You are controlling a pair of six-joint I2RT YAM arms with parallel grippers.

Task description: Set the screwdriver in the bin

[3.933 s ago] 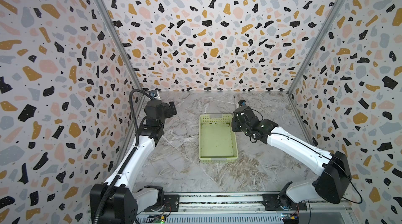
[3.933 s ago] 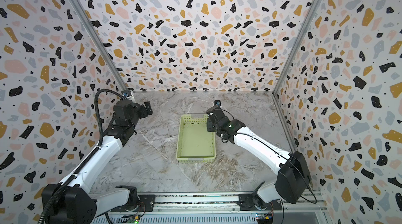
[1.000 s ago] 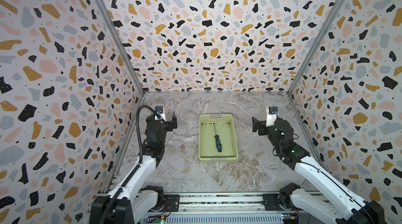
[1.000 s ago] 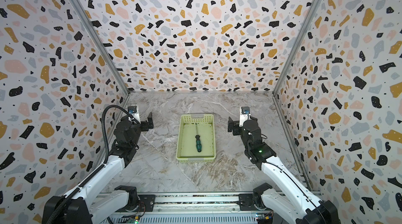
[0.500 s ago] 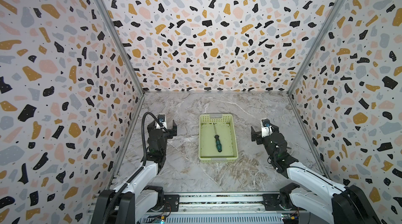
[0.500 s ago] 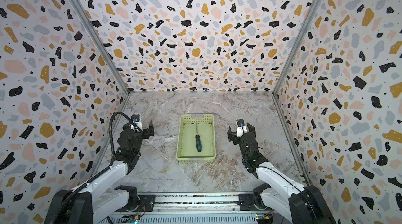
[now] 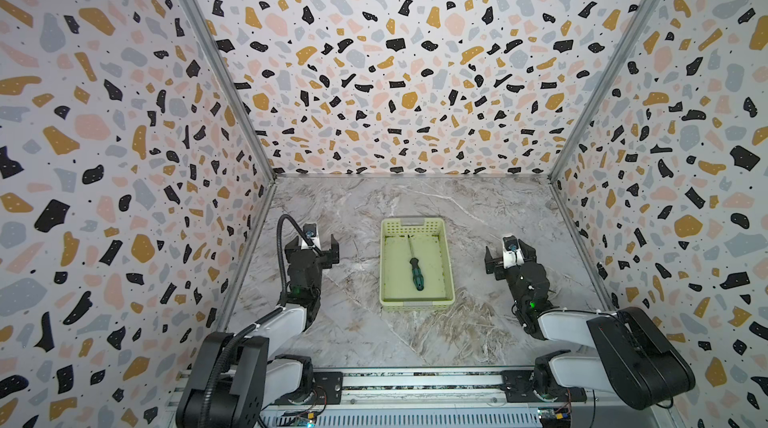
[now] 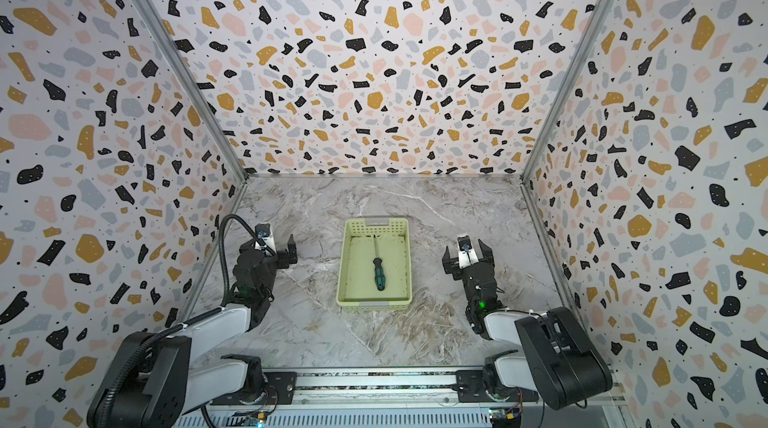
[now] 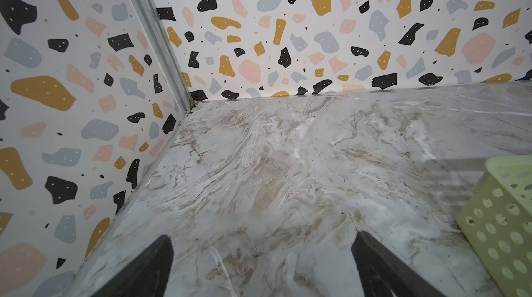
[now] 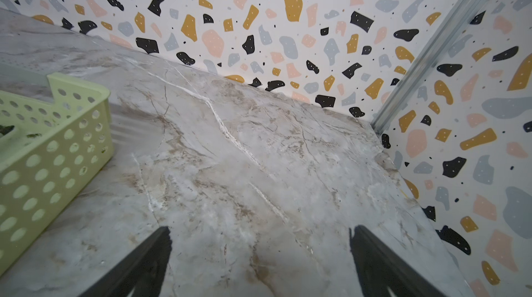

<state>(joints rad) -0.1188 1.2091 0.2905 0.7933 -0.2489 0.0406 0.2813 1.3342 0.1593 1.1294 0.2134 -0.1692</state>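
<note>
**Screwdriver is in the bin, both arms sit clear**

The screwdriver (image 7: 415,270) lies flat on the floor of the bin (image 7: 382,268). It runs roughly along the bin's length, handle toward the near end and thin shaft toward the far end, and both top views show all of it inside the walls. The bin rests on the marble table (image 7: 374,218), about midway between the two arms.

We see the left gripper (image 7: 312,249) well off to one side of the bin, fingers spread apart and holding nothing. The left wrist view shows only bare table between them, with a corner of the bin off to the side. The right gripper (image 7: 510,257) is on the other side, also well apart from the bin. Its fingers are spread wide and empty, which the right wrist view confirms.

We judge the placing done, so what is left is to finish cleanly. The bin looks light, and a bump to its wall could shift or tip it. Any further arm motion should therefore lead away from the bin, not across it. We would leave the fingers released, since closing them gains nothing here.
</note>
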